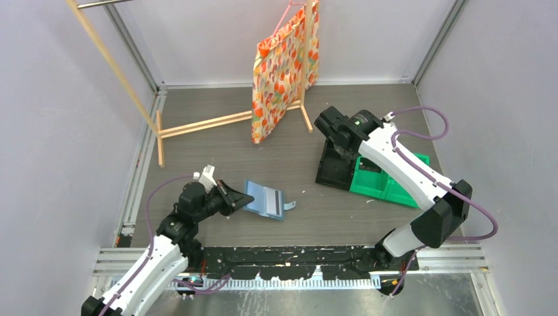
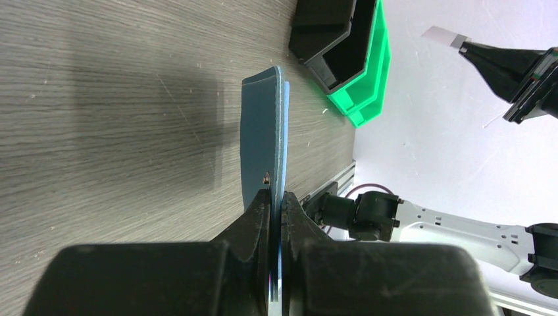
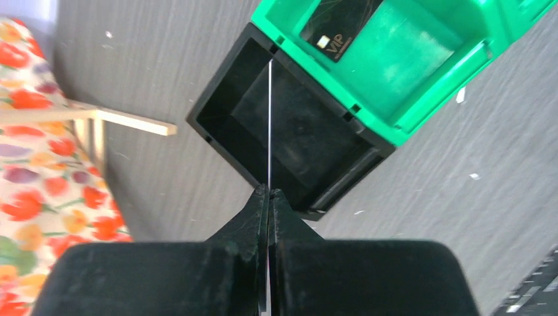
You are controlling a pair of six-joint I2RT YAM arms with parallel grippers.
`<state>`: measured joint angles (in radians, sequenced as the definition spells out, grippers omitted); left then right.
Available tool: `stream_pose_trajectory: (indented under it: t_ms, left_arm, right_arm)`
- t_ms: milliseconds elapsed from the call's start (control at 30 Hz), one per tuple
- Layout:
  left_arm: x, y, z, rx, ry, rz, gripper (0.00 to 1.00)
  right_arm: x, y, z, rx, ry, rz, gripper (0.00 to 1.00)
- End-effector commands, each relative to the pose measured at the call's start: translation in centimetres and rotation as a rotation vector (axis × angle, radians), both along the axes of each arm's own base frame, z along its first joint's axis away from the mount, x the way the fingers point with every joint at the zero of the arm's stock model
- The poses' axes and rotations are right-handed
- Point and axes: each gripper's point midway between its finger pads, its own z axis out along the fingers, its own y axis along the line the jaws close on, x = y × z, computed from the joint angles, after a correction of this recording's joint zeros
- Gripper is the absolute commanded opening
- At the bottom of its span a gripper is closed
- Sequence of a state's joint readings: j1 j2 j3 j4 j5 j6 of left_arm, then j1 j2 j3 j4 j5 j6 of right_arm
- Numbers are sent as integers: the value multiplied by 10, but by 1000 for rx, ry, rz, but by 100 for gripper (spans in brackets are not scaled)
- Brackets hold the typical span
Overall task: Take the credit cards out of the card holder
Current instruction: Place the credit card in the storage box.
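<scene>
The teal-blue card holder [image 1: 264,199] is held open above the table left of centre. My left gripper [image 1: 231,197] is shut on its left edge. In the left wrist view the card holder [image 2: 263,131] stands edge-on between my left gripper's [image 2: 276,197] jaws. My right gripper [image 1: 339,141] hovers over the black bin [image 1: 334,170]. It is shut on a thin whitish card [image 3: 270,118], seen edge-on above the black bin [image 3: 289,138]. That card also shows in the left wrist view [image 2: 442,36]. A dark card marked VIP [image 3: 335,26] lies in the green bin [image 3: 421,99].
The green bin [image 1: 385,181] adjoins the black bin at the right. A flower-patterned bag [image 1: 283,66] hangs on a wooden rack [image 1: 197,125] at the back. White walls enclose the table. A metal rail [image 1: 296,260] runs along the front edge.
</scene>
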<state>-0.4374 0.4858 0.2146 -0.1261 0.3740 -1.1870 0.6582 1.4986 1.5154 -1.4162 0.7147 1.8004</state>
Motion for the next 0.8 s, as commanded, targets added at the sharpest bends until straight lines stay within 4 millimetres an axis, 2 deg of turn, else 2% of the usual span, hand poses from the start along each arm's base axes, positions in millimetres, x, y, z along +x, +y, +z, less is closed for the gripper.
stream_pose_trajectory:
  t_ms: [0, 200, 400, 767]
  left_arm:
    - [-2, 3, 17, 5, -44, -5, 1]
    - [-7, 8, 21, 13, -58, 8, 1]
    - [-10, 8, 21, 5, -56, 5, 1]
    - [-18, 13, 22, 6, -48, 16, 0]
  right_arm:
    - [26, 2, 14, 128, -204, -210, 1]
    - [43, 7, 7, 144, -248, -287, 1]
    - [59, 9, -24, 173, -234, -377, 1]
    - [76, 13, -66, 227, -156, -510, 1]
